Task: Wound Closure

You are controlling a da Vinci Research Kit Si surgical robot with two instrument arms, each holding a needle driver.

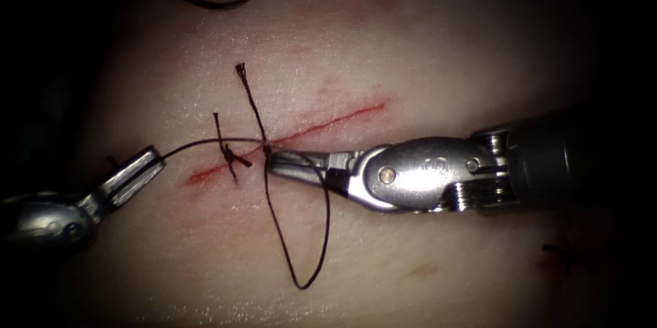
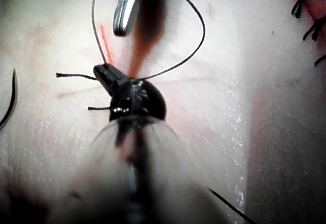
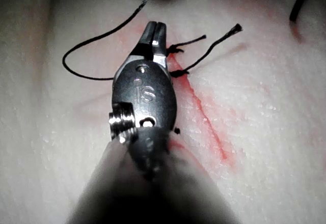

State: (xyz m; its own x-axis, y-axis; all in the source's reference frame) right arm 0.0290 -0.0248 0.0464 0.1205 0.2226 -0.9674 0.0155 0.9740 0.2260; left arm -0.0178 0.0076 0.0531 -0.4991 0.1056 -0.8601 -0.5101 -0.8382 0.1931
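The cut (image 1: pixel 335 119) runs slanting across the tissue (image 1: pixel 424 47), with a tied knot (image 1: pixel 231 155) and two short ends near its left end. My left tool (image 1: pixel 157 158) lies left of the cut, jaws shut on the thread (image 1: pixel 198 143), which runs right to the stitch point. My right tool (image 1: pixel 270 161) reaches in from the right, its jaws shut but empty near that point, and a loop (image 1: pixel 301 283) hangs around them. A frayed tail (image 1: pixel 241 68) stands up from the cut. The curved needle (image 1: pixel 205 3) lies free on the tissue, far upper left, held by neither tool.
Red fluid tints the cut's edges (image 3: pixel 204 117). Older dark stitches (image 2: pixel 305 2) sit at the tissue's far right edge (image 1: pixel 554 253). In the left wrist view the right tool's jaws (image 2: pixel 122 23) hang just beyond my left tool (image 2: pixel 102 72).
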